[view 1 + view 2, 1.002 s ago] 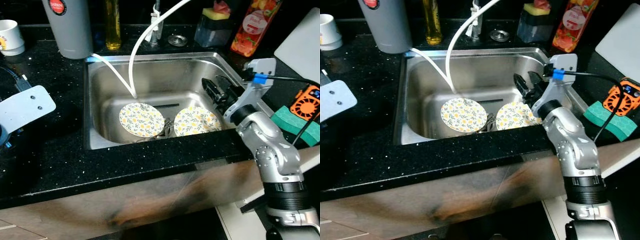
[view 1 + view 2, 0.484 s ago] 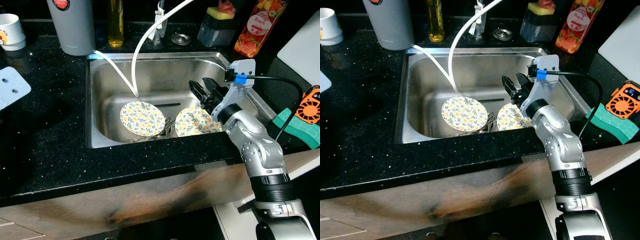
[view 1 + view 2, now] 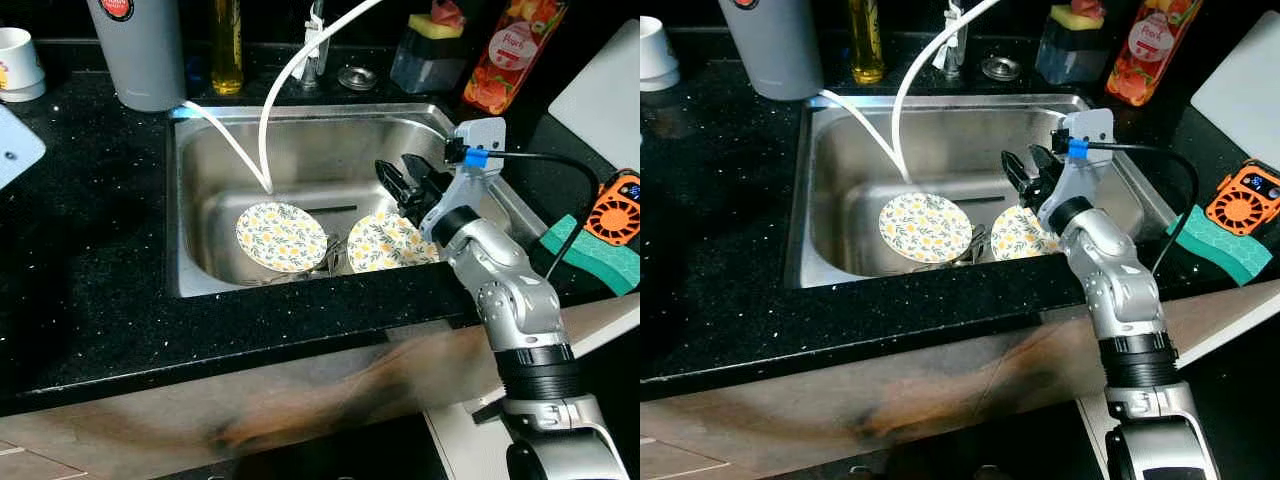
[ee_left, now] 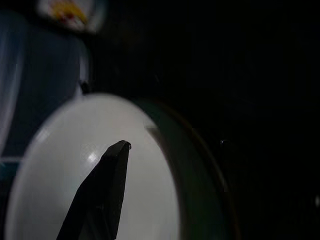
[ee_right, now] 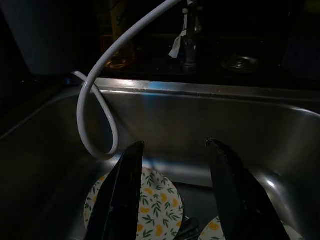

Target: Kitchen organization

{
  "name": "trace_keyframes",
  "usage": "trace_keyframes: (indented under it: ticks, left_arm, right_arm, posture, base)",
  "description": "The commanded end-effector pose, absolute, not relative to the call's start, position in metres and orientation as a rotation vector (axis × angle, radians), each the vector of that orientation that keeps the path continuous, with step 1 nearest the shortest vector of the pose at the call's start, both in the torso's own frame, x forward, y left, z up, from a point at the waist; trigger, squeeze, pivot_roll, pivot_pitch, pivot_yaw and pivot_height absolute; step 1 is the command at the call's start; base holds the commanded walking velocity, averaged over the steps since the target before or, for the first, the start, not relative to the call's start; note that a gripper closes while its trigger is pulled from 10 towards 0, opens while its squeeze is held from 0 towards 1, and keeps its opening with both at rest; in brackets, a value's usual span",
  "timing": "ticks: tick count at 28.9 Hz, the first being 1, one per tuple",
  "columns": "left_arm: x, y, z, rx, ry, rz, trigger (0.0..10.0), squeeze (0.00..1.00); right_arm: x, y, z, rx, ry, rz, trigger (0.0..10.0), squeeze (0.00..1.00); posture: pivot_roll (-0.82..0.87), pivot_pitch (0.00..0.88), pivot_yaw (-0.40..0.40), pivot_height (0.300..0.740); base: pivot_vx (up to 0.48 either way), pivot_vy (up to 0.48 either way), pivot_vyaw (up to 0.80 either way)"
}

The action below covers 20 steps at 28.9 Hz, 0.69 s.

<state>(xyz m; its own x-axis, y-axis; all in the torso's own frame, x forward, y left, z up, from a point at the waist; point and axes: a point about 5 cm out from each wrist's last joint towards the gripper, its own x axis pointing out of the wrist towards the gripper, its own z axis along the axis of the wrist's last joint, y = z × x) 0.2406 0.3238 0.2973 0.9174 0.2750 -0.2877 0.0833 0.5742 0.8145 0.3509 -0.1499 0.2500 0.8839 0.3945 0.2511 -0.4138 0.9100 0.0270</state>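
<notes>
Stainless sink (image 3: 300, 140) set in a black speckled bench (image 3: 90, 290), with two floral plates resting in its basin. The right gripper (image 3: 402, 184) hangs inside the sink above the right-hand floral plate (image 3: 385, 245), jaws parted and holding nothing; the right wrist view shows both black fingers (image 5: 122, 195) spread with bare steel between them. The left-hand floral plate (image 3: 282, 237) leans steeply just beside the first, with what appears to be cutlery between the two, though the glare makes this uncertain. A white hose (image 3: 285, 80) loops from the tap down into the basin, then back up over the sink's left rim.

The right gripper is holding almost still over the sink while the left arm moves; a later step may be reaching for the right plate. A flat plate on steel offers no edge from above, so the jaws should come in low at the rim nearest the gripper, one finger sliding beneath, and lift with a tilt. The descent should stay clear of the hose and the sink wall.

The left gripper (image 4: 100, 195) moves over a pale round dish (image 4: 75, 150); its jaw state cannot be told.
</notes>
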Motion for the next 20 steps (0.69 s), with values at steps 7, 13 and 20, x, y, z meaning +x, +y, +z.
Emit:
trace_keyframes:
  ticks: [7,13,20]
  left_arm:
    - [0.237,0.341,0.284,0.959,0.486,0.195,0.0,0.0]
    - [0.245,0.337,0.299,0.91,0.369,0.246,0.0,0.0]
    - [0.256,0.323,0.313,0.829,0.241,0.209,0.0,0.0]
  right_arm:
    - [0.353,-0.155,0.25,0.082,-0.255,0.41,10.0,0.0]
    - [0.354,-0.156,0.25,0.078,-0.253,0.408,10.0,0.0]
    - [0.353,-0.156,0.25,0.077,-0.256,0.404,10.0,0.0]
  posture:
    - [0.24,0.115,-0.107,0.74]
    - [0.23,0.11,-0.105,0.74]
    - [0.22,0.101,-0.097,0.74]
  base:
    - [0.0,0.0,0.0]
    - [0.0,0.0,0.0]
    - [0.0,0.0,0.0]
